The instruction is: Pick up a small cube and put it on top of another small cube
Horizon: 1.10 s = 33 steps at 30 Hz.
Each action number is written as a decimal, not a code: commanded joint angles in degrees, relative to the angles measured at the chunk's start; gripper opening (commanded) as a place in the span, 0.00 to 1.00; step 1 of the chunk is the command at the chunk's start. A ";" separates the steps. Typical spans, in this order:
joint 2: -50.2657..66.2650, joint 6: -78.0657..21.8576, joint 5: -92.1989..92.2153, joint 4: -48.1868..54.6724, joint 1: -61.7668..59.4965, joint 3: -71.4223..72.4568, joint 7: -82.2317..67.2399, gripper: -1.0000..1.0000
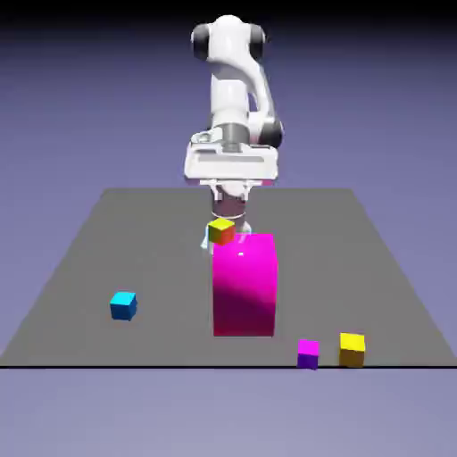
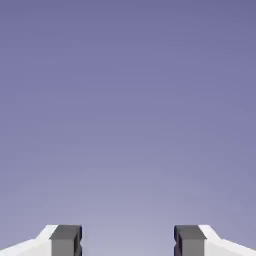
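Filling the hand view: plain blue-violet backdrop, plus two grey finger tips [image 2: 66, 240] at the bottom edge. Set wide apart, with nothing between them, so gripper [image 2: 127, 242] spread wide and holding nothing. No cube or table anywhere in that view.

Seen only in the exterior view: grey table [image 1: 98, 250], white Franka arm [image 1: 234, 98], and every block. Gripper [image 1: 230, 214] held high above the tall magenta block [image 1: 244, 284] in that view, not hidden by it; finger spacing impossible to tell from here. Well below the gripper in that view, beside the tall block's top corner on the exterior view's left: yellow-topped cube with a bright orange side [image 1: 220, 231]. Not touching the fingers.

Counting up: one tall magenta block, four tiny cubes. Small yellow cube [image 1: 352, 349], ochre-sided, resting on the table near its front edge at the exterior view's right, well apart from the gripper. Just beside it, toward the exterior view's left: tiny magenta-and-purple cube [image 1: 308, 353]. Cyan-blue cube [image 1: 123, 305] alone on the table at the exterior view's left, well apart from the others, bare on top.
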 commanded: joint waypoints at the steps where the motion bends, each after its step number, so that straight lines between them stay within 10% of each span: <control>1: 2.05 -1.62 0.88 1.87 1.50 -0.96 2.48 0.50; 33: 67.62 -46.73 25.81 49.16 56.70 -41.62 82.22 0.50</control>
